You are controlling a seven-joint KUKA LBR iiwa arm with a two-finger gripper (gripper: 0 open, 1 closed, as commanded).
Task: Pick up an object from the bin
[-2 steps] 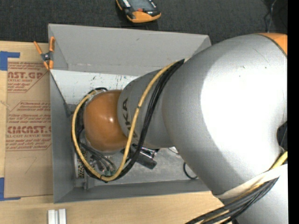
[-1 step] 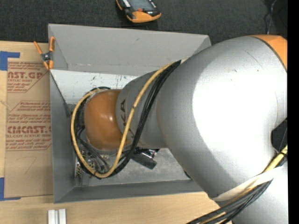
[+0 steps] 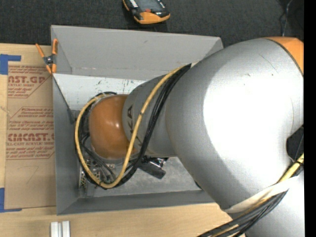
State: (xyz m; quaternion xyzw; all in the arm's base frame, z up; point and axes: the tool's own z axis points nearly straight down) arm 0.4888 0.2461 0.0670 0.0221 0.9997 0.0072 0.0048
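Grey metal bin, seen from above. Arm enters from the right and covers most of the bin floor. The wrist's orange cover sits low over the left half, near the left wall. Yellow and black cables loop around the cover and down towards the front-left corner. End effector is probably the dark hardware under the cover in that corner; apart or together, cannot tell. A dark blocky piece juts out beneath the arm near the front wall: loose thing or robot part, unclear. Anything the bin holds under the wrist is hidden.
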